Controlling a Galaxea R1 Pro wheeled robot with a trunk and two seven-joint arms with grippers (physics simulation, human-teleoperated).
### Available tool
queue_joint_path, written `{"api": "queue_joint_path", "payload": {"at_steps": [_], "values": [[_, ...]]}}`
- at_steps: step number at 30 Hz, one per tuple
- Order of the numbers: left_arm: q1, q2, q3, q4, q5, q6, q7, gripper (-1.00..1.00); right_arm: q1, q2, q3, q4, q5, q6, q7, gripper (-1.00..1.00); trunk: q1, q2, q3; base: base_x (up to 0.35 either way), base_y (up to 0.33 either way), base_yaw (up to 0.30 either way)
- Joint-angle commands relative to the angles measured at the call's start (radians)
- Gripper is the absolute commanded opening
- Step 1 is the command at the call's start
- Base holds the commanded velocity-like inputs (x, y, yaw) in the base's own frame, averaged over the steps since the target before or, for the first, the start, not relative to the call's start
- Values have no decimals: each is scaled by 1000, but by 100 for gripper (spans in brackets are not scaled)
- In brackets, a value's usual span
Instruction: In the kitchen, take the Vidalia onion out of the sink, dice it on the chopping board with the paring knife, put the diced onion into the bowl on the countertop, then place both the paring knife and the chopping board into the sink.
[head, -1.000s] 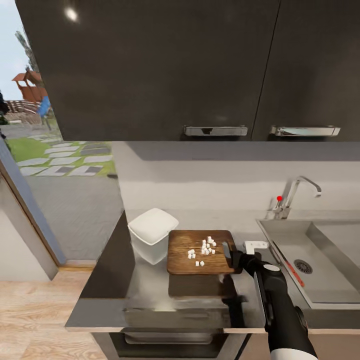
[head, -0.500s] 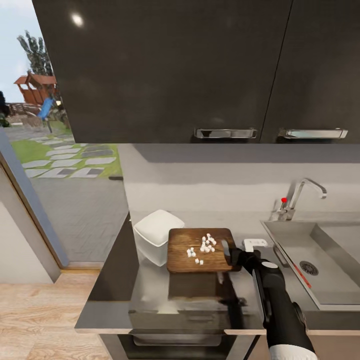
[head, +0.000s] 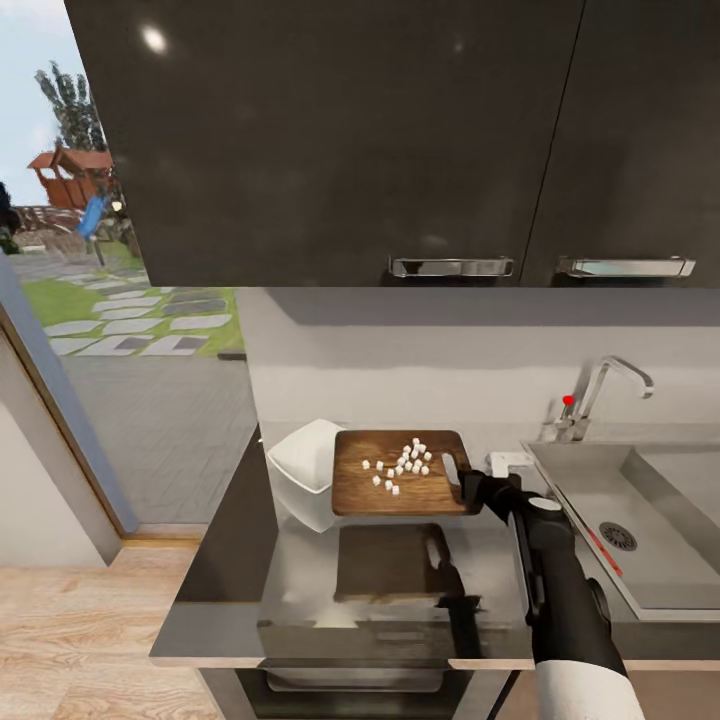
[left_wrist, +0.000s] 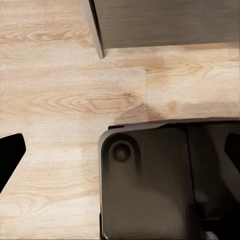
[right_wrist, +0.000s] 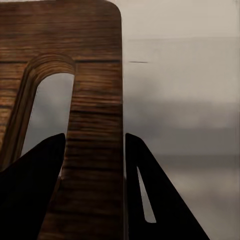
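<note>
Right gripper (head: 468, 487): my fingers are closed on the handle end of the board, one dark finger (right_wrist: 30, 185) in the slot and the other (right_wrist: 160, 195) outside the short edge, pinching the wooden bar between them.
Board (head: 400, 472): lifted clear of the countertop (head: 300, 590), its reflection showing separately on the grey surface below; it looks about level, though I cannot tell any slight tilt.
Diced onion (head: 402, 464): small white cubes scattered on the board, mostly toward its 12 o'clock half.
Bowl (head: 303, 470): white, at 9 o'clock of the board, whose far end overlaps its rim; it stands upright on the countertop.
Sink (head: 650, 520): at 3 o'clock of my right gripper, with the tap (head: 600, 395) at its back.
Knife (head: 598, 545): a thin red strip in the sink; too small to be sure.
Left gripper: I cannot tell its opening; my left wrist view shows wooden floor (left_wrist: 60, 100) and a dark base (left_wrist: 165, 180).
</note>
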Motion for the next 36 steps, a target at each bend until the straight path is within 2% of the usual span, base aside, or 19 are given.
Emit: {"api": "queue_joint_path", "payload": {"at_steps": [1, 7, 17, 30, 36], "values": [[0, 1, -4, 5, 1, -2, 5, 100, -1, 1, -2, -7, 11, 9, 9, -100, 1, -2, -2, 0, 0, 0], [0, 1, -4, 38, 1, -2, 4, 100, -1, 1, -1, -41, 11, 39, 5, -100, 1, -2, -2, 0, 0, 0], [0, 1, -4, 91, 2, -2, 3, 100, -1, 1, 0, -77, 13, 44, 0, -100, 1, -2, -2, 0, 20, 0], [0, 1, -4, 109, 1, -2, 3, 100, -1, 1, 0, -77, 17, 46, -6, -100, 1, -2, -2, 0, 236, 0], [0, 1, -4, 116, 1, -2, 3, 100, -1, 1, 0, -77, 17, 47, -50, -100, 1, -2, -2, 0, 147, 0]]}}
